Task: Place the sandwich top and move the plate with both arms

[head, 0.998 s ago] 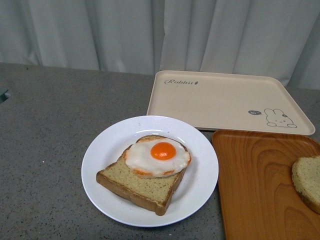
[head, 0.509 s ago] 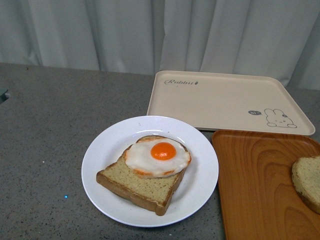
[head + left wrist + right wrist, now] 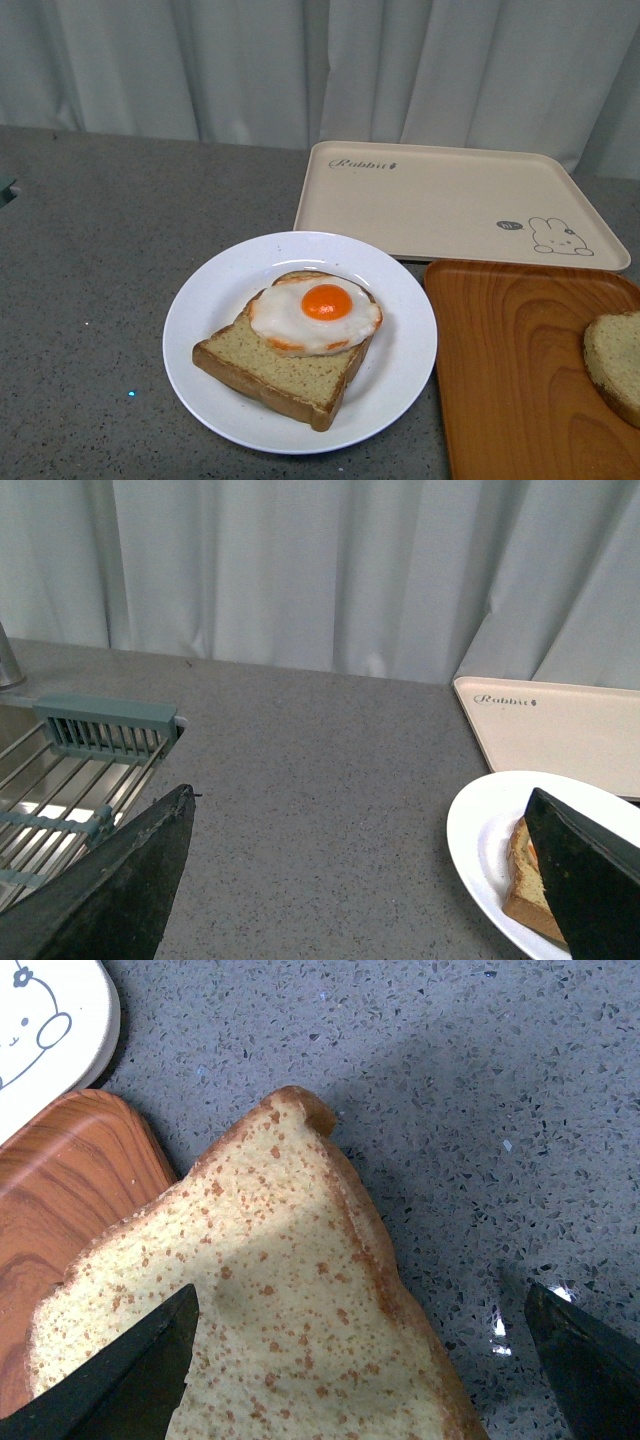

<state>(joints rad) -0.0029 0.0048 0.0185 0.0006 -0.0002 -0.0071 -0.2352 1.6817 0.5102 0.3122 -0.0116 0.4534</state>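
Under your right fingers (image 3: 130, 1390) lies the sandwich top (image 3: 260, 1300), speckled face up. They are spread wide, one over it and the other past its edge, and hold nothing. The slice sits at the outer edge of the orange tray (image 3: 510, 370), and the right wrist view suggests part of it hangs past the rim over the grey surface (image 3: 90, 250). If you close on that overhang, or catch only the crust, the slice could tip off the tray or twist between the fingers.

Your left fingers (image 3: 120, 890) are also wide and empty. They are off to the left of the plate (image 3: 210, 300), with a sink rack (image 3: 100, 730) on their other side. Neither arm shows in the front view.

The plate sits mid-surface, just beside the orange tray. It carries the lower slice (image 3: 275, 370), with the egg (image 3: 315, 312) on the slice's far half. The yolk is domed, so a top dropped off-centre or released high will probably rock and slide off.

The plate's rim is shallow and offers little to hold. Once both hands grip it, if one arm lifts ahead of the other, the plate will tilt and may shed the stack.

Farther back, the rabbit tray (image 3: 440, 200) lies close behind the plate, leaving little room to swing it that way. Beyond it hangs the curtain (image 3: 250, 70).
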